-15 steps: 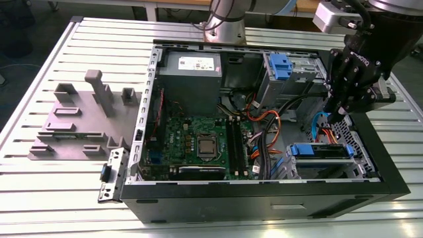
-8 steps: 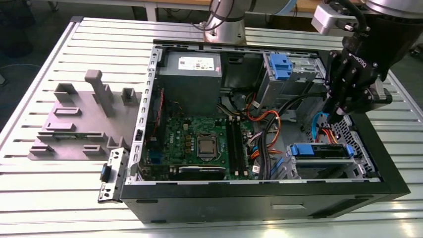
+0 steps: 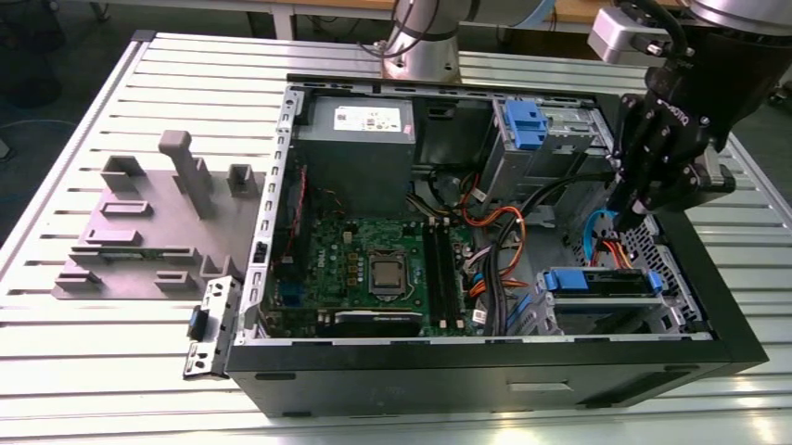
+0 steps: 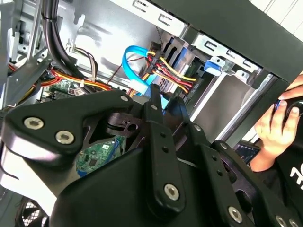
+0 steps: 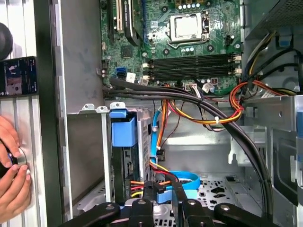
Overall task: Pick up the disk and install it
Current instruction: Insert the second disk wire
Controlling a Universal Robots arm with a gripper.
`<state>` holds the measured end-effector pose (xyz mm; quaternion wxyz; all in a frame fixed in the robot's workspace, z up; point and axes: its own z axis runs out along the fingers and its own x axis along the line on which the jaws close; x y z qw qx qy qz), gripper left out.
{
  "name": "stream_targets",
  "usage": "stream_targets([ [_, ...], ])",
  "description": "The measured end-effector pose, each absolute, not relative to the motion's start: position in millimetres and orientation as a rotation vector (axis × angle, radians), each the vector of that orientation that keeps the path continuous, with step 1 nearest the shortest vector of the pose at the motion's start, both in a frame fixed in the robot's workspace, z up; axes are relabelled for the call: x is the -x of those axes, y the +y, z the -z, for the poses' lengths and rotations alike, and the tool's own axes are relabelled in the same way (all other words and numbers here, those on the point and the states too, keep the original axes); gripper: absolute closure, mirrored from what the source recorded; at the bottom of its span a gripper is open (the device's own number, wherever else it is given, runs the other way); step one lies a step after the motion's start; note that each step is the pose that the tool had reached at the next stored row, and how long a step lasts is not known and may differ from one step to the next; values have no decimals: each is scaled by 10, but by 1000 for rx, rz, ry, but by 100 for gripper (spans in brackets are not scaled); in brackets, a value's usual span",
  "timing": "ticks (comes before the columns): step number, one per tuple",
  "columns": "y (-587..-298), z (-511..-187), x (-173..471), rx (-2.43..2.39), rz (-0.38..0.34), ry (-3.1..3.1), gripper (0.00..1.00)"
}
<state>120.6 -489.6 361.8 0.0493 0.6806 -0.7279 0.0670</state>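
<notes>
little print in these pictures can be read beyond the name robotiq on the gripper in the exterior view. the white sticker (image 3: 369, 118) on the grey power supply box (image 3: 358, 139) in the exterior view carries dark rows of print and small marks, but none of it resolves into words or numbers. the circuit board (image 5: 180, 42) in the first wrist view has small white markings beside its sockets and slots, too fine to make out. the small green board (image 4: 97, 156) in the second wrist view shows tiny white marks, also illegible. white letters show on a person's dark sleeve (image 4: 296, 177) at the edge of that view, cut off and unreadable.
</notes>
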Motion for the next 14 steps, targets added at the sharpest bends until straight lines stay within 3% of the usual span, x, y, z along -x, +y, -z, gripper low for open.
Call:
stream_targets([
  [7, -4896, -3562, -1207, -2061, -230, -2204, 72],
  [9, -4897, -3562, -1207, -2060, -232, -2203, 84],
  [14, -4897, -3561, -1206, -2060, -233, -2203, 84],
])
